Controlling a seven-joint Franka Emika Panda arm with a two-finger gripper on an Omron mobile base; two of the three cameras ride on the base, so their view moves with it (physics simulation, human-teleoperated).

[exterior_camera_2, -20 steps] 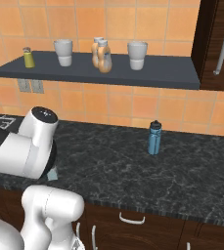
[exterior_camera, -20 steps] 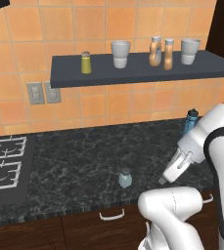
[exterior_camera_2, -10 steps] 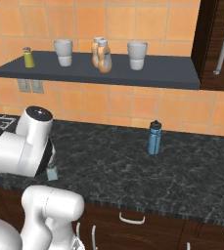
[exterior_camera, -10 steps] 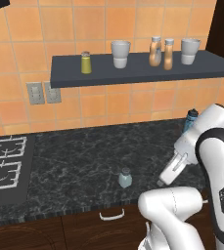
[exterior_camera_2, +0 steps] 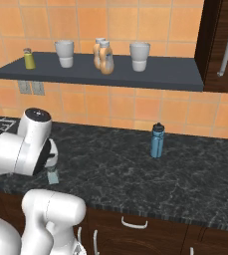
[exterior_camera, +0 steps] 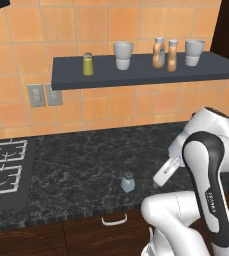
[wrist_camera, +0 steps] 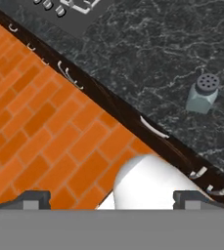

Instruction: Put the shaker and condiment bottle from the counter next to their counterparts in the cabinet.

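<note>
1. Two task items, in different places. The small squat pale blue-grey translucent shaker with a grey perforated cap (exterior_camera: 128, 182) stands upright near the front edge of the black grey-speckled counter (exterior_camera: 81, 170), right of the pale grey stove grate (exterior_camera: 3, 172). The slim amber-orange condiment bottle with a pale cap (exterior_camera: 172, 55) stands already on the long flat dark grey open wall cabinet shelf (exterior_camera: 136, 75), just beside the curvy orange bottle with grey cap (exterior_camera: 159, 52).
2. One counterpart pending: the yellow-green shaker with grey cap (exterior_camera: 88, 64) stands toward the shelf's left end, well apart from the bottles.
3. Other shelf stock: two pale grey cups, one (exterior_camera: 123, 55) between yellow-green shaker and bottles, one (exterior_camera: 194, 52) toward the right end.
4. One blue bottle with black cap (exterior_camera_2: 157, 141) stands on the counter toward its back edge; not a task item.
5. One gripper (wrist_camera: 111, 200): finger tips spread to their widest, nothing between them. It hangs low, off the counter's front edge, over the orange brick-pattern floor (wrist_camera: 45, 122); the pale shaker lies near but untouched.
6. Risks, as judged:
 - The shaker is small and squat; a closing off-centre could tip it or nudge it over the near front edge.
 - Approaching from below the edge, the fingers could strike the counter lip or drawer handles (wrist_camera: 152, 128).
 - On placing, the arm could knock the left cup beside the yellow-green shaker.
</note>
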